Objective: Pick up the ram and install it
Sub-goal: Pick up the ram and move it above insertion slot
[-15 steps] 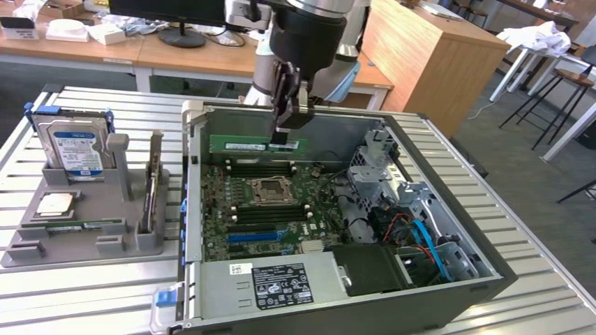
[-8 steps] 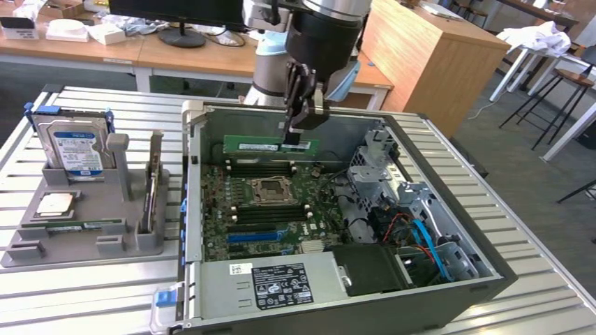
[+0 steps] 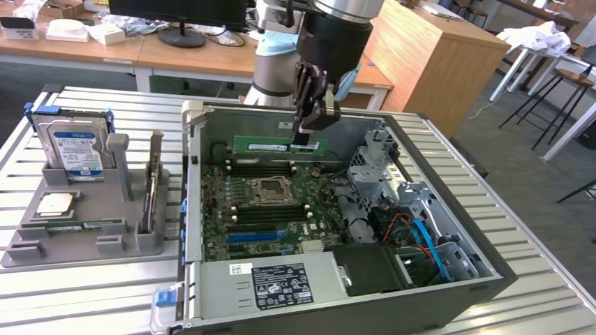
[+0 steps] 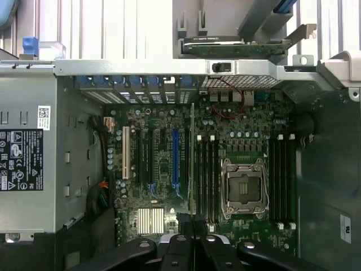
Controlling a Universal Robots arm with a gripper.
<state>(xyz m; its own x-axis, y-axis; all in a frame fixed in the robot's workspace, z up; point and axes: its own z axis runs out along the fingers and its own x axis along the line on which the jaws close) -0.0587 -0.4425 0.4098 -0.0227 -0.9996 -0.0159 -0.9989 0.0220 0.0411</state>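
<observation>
Gripper: my gripper (image 3: 301, 142) is clenched on the ram (image 3: 278, 145), toward one end.
Ram position: edge-down, over the slots (image 3: 265, 169) just beside the processor socket (image 3: 270, 187).
Seating: not yet seated.

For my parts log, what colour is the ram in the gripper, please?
Green ram, best seen in the exterior view.

Exterior looks obliquely down, wrist straight down, sharing the motherboard (image 3: 265, 209) (image 4: 163, 164).
</observation>
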